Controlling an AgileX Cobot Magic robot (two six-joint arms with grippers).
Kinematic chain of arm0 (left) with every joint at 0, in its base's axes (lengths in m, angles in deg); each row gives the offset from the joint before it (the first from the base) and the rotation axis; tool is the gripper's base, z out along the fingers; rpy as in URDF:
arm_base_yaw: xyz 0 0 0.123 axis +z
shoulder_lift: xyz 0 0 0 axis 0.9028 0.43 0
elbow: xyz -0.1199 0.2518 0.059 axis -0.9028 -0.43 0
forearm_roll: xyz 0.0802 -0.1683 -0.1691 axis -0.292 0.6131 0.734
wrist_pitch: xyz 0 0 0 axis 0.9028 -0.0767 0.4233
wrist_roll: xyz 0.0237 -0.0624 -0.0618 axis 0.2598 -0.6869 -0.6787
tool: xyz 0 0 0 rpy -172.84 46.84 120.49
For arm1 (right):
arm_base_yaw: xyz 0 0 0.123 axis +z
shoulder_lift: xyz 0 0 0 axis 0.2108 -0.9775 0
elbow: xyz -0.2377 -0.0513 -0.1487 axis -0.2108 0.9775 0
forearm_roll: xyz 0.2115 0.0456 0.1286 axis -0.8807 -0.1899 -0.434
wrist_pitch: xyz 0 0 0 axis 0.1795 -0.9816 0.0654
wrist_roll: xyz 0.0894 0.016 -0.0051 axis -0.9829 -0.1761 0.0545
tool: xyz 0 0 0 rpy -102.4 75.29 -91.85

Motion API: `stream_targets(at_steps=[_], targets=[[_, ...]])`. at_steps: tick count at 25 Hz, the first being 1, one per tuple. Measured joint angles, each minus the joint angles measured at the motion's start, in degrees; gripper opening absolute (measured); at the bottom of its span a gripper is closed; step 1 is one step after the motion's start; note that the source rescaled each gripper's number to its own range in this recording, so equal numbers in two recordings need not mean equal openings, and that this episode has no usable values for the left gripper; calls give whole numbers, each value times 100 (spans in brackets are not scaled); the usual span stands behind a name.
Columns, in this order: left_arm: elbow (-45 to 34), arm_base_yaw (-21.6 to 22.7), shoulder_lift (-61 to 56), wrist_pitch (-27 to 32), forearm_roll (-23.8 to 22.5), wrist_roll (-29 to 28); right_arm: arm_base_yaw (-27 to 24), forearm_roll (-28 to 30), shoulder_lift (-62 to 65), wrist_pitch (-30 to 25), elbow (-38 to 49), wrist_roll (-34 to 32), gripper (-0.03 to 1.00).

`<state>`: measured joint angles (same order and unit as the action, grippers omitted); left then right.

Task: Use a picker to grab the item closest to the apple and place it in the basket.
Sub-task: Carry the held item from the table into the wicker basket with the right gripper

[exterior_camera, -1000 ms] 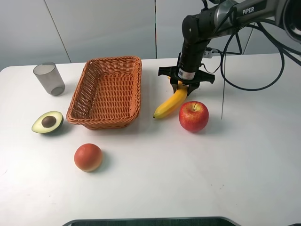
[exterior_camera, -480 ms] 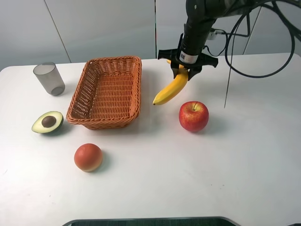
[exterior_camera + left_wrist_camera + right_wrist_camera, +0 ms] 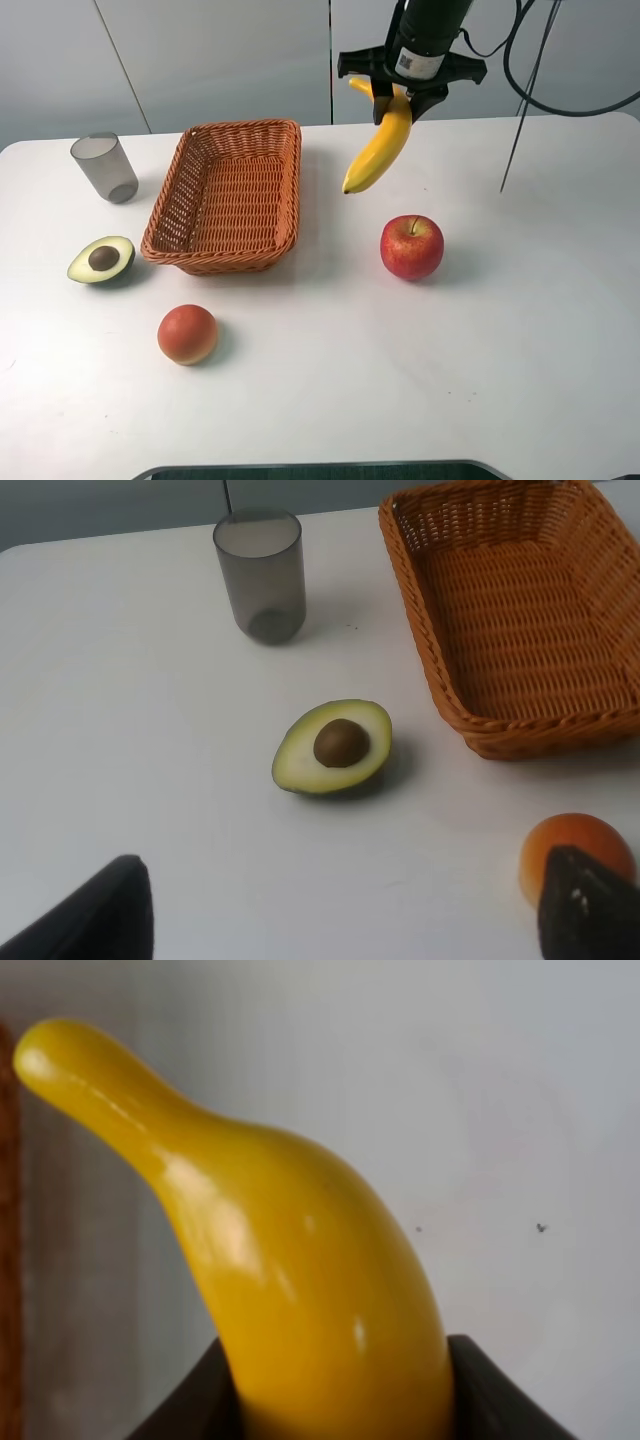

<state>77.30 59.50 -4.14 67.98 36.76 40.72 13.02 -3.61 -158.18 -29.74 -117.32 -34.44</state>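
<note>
Exterior high view shows me my right tool (image 3: 397, 103) clenched on the stem end of the curved yellow banana (image 3: 378, 150). The banana hangs clear of the white surface (image 3: 500, 350) with its tip down and slanted toward the woven orange wicker basket (image 3: 225, 128). It sits in the air between the basket and the red apple (image 3: 411, 247), touching neither. The basket holds nothing that I can see.

On the right wrist view the banana fills most of the picture, with the dark fingers (image 3: 190, 1405) pressed against it on both sides. A thin orange-brown strip at the frame's edge may be the basket, but it is too blurred for me to be sure.

On the left wrist view my left tool (image 3: 345, 920) is spread wide and grasps nothing. It hovers over the surface near the halved avocado (image 3: 333, 746). The round orange fruit (image 3: 575, 855) lies just beside one fingertip, and the smoky grey translucent cup (image 3: 260, 575) stands upright beyond the avocado.
</note>
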Motion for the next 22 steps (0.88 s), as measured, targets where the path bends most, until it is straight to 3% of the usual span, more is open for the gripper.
stream_targets(at_steps=[4,13,22], targets=[[0,0,0,0,0,0,263,-13,103,-121,-228,109,2],[0,0,0,0,0,0,1085,-128,-441,160,-1318,136,2],[0,0,0,0,0,0,1603,-117,-962,1217,-1513,136,2]])
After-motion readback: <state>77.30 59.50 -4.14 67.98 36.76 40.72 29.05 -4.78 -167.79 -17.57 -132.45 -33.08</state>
